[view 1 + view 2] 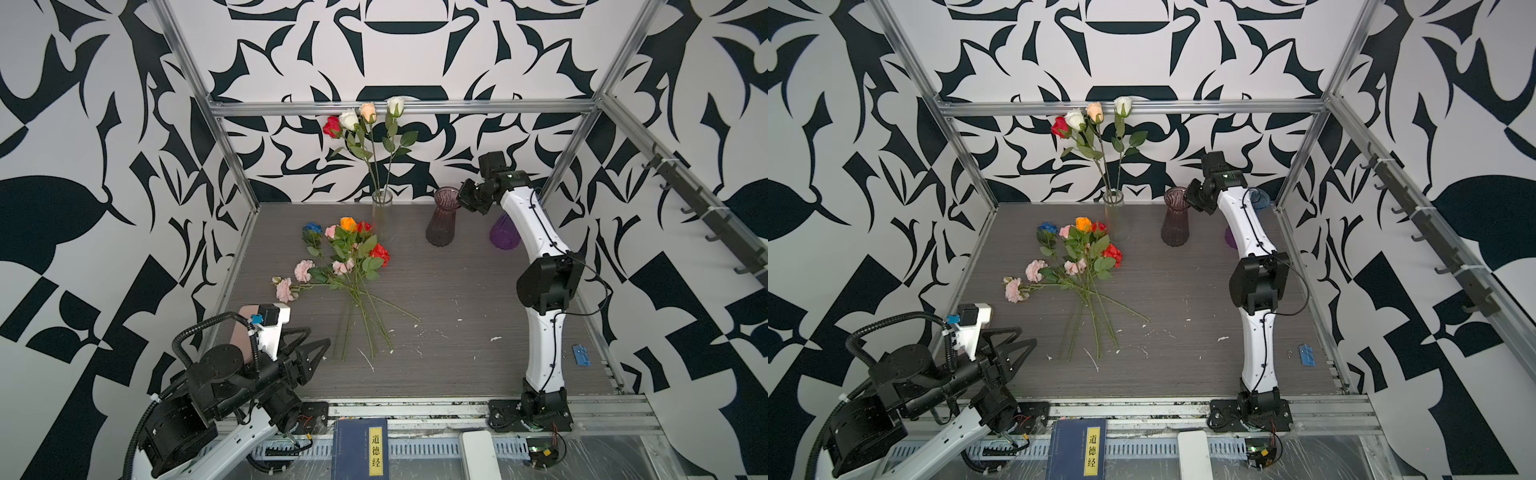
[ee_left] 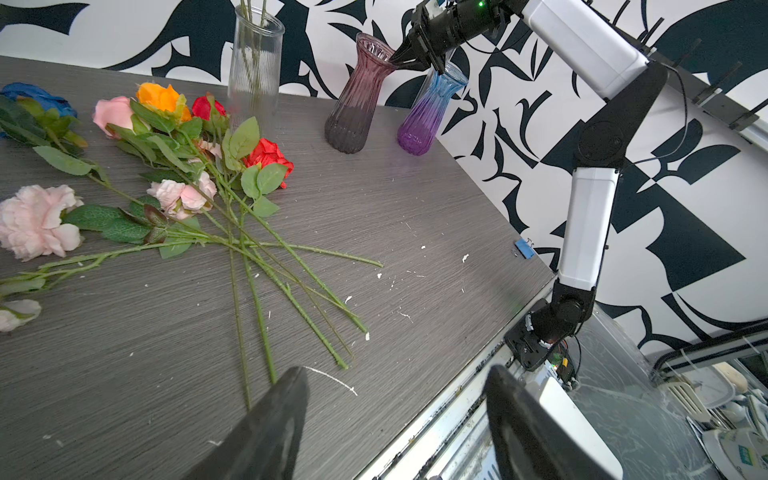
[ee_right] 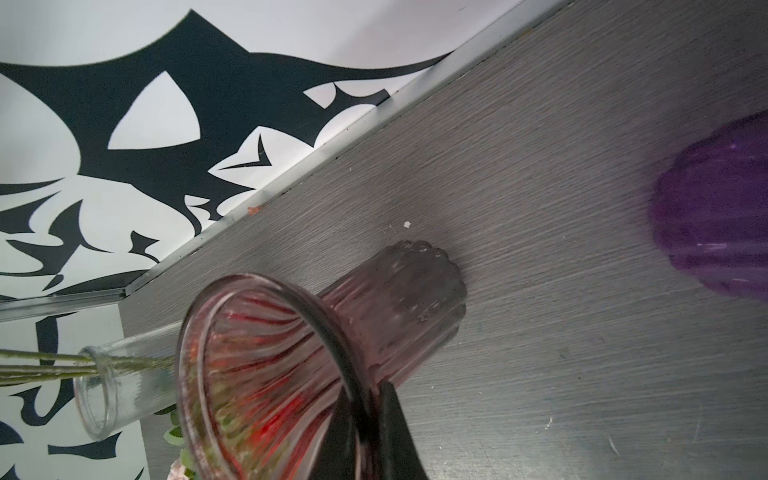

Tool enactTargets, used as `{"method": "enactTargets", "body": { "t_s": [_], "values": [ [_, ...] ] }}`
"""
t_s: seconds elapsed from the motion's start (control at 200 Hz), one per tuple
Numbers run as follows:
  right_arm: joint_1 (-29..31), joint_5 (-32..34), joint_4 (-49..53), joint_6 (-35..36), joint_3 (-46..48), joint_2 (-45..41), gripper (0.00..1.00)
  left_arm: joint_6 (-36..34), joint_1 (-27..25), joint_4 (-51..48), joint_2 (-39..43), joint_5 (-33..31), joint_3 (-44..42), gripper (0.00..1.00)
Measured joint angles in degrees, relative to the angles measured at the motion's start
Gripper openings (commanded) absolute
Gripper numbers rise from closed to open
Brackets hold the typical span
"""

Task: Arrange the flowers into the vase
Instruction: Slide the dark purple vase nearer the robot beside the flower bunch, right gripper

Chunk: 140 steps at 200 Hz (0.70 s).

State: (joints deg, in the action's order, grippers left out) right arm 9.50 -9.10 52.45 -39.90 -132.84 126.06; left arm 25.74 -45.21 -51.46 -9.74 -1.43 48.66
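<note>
Loose flowers lie in a fan on the grey table, blooms toward the back left and stems toward the front. A clear glass vase at the back holds several upright roses. To its right stands a ribbed mauve vase. My right gripper is shut on its rim, one finger inside and one outside. My left gripper hangs open and empty near the front left, just short of the stem ends.
A purple-and-blue vase stands right of the mauve one, partly behind my right arm. A blue clip lies by the right edge. A dark book and a white block sit beyond the front rail. White flecks dot the table.
</note>
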Motion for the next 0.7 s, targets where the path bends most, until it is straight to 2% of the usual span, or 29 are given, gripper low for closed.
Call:
{"method": "enactTargets", "body": {
  "t_s": [0.16, 0.335, 0.555, 0.7],
  "values": [
    [0.9, 2.4, 1.9, 0.7, 8.3, -7.1, 0.0, 0.0, 0.1, 0.0, 0.0, 0.0, 0.0, 0.72],
    [3.9, 5.8, 5.9, 2.3, 20.0, -18.6, 0.0, 0.0, 1.0, 0.0, 0.3, 0.1, 0.0, 0.72],
    [13.2, 7.1, 6.3, 2.8, 37.4, -35.9, 0.0, 0.0, 1.9, 0.0, 0.4, 0.8, 0.0, 0.71],
    [19.8, 6.9, 6.3, 0.8, 46.2, -43.3, 0.0, 0.0, 1.9, 0.1, 0.3, 1.2, 0.0, 0.72]
  ]
}}
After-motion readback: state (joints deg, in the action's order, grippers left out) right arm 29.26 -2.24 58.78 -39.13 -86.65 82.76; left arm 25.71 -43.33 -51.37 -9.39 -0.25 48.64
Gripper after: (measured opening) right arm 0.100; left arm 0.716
